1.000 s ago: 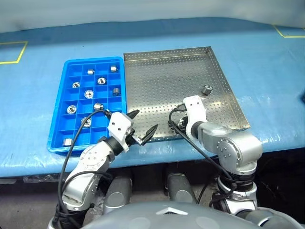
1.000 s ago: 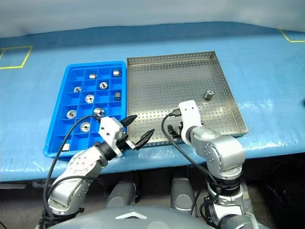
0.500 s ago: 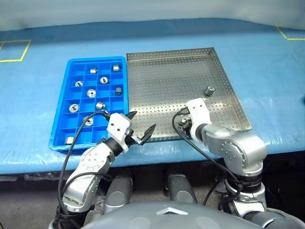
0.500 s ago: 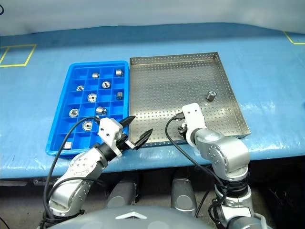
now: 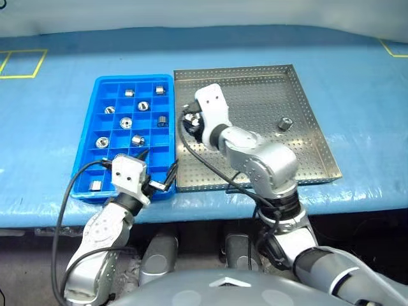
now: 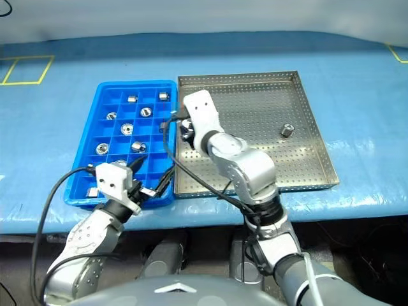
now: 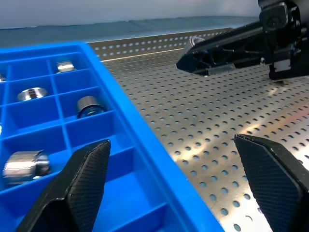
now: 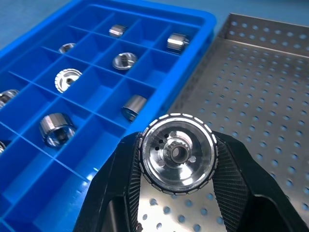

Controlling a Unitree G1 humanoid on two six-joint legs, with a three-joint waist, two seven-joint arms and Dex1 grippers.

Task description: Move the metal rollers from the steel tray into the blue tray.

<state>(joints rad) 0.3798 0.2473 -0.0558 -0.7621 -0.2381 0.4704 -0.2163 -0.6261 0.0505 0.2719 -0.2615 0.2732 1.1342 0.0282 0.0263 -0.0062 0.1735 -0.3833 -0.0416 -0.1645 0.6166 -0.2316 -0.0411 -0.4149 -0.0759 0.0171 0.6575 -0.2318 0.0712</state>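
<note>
We see the right pincer (image 8: 176, 193) clenched on one metal roller (image 8: 177, 153), held above the steel tray (image 5: 306, 167) close to its edge beside the blue tray (image 5: 89, 137). Left pincer (image 7: 176, 186) spread wide, holding nothing, at the blue tray's near corner next to the steel tray. One roller (image 5: 284, 123) lies on the steel tray's far-right floor. Other rollers (image 5: 137, 140) sit in blue tray compartments. Both trays touch on the blue table (image 5: 363, 95).
</note>
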